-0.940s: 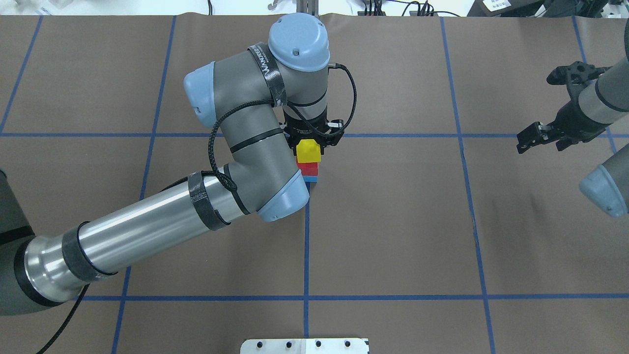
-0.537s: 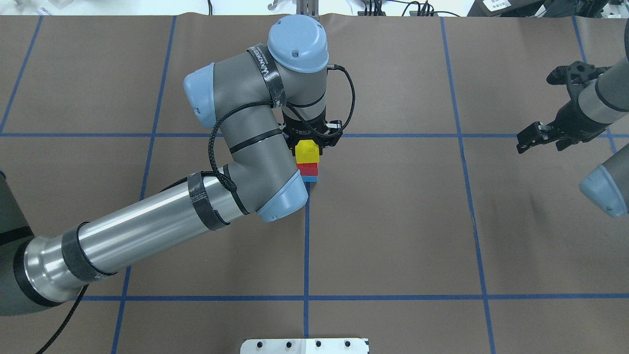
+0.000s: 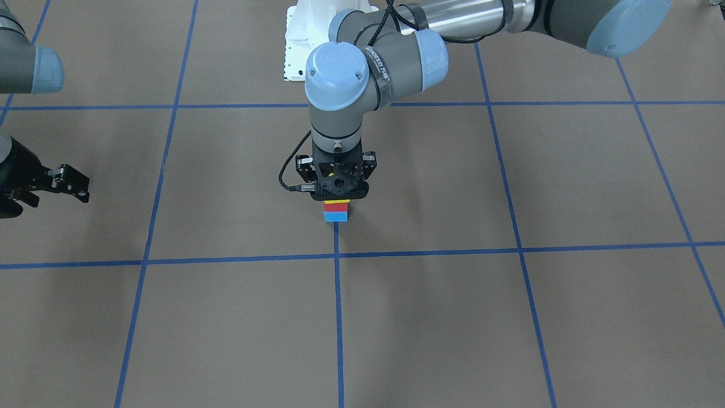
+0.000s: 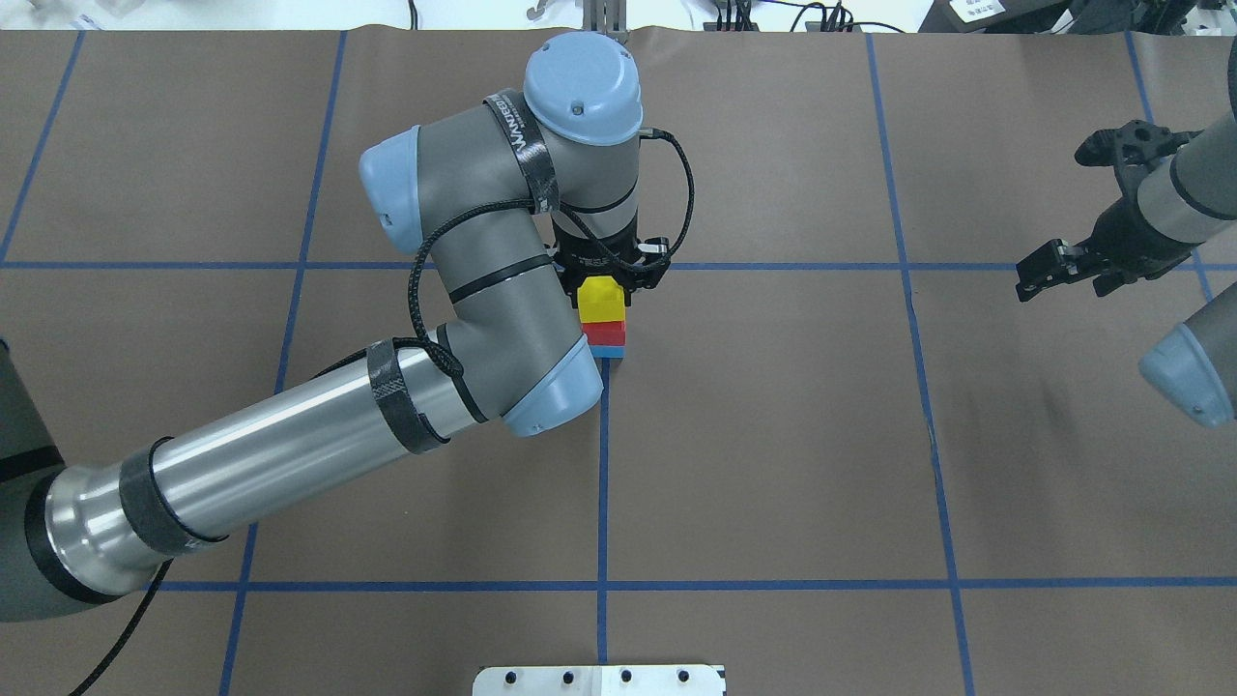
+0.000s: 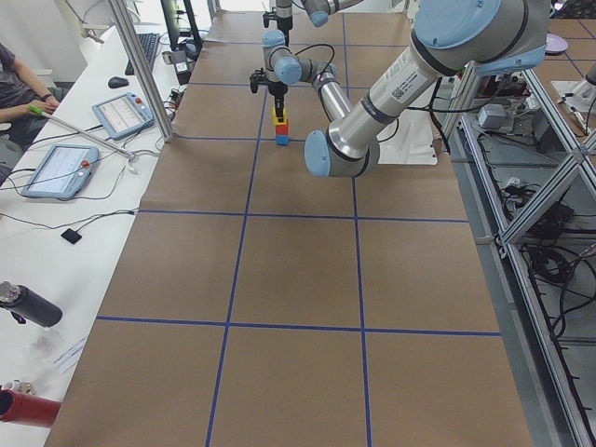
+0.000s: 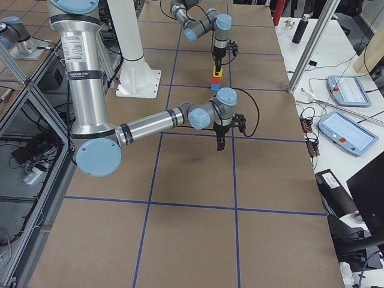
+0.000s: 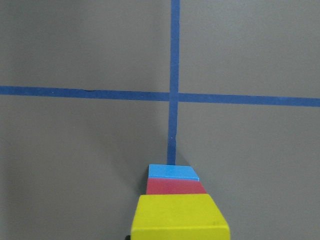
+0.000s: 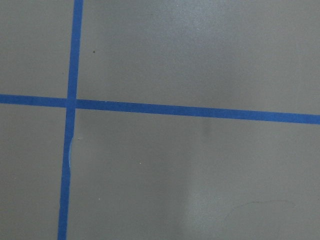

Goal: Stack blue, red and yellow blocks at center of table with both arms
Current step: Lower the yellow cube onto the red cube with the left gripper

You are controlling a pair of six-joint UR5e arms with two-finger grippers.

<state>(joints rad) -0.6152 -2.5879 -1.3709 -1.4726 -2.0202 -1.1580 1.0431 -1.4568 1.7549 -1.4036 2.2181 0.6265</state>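
Brown paper gridded with blue tape covers your bench [image 4: 773,435]. The stack stands at its centre on a tape line, near a crossing. The blue block [image 4: 612,354] rests on the bench, the red block [image 4: 606,333] sits on it, and the yellow block [image 4: 601,299] is on top, edges roughly flush. Your left gripper [image 3: 338,194] points straight down over the stack, its black fingers flanking the yellow block. They clamp it rather than merely stand beside it. Far to the right in the overhead view, well apart from the stack, your right gripper [image 4: 1060,287] hangs above the bench with its fingers apart. At the near edge sits the white bolted pedestal [image 4: 599,680].
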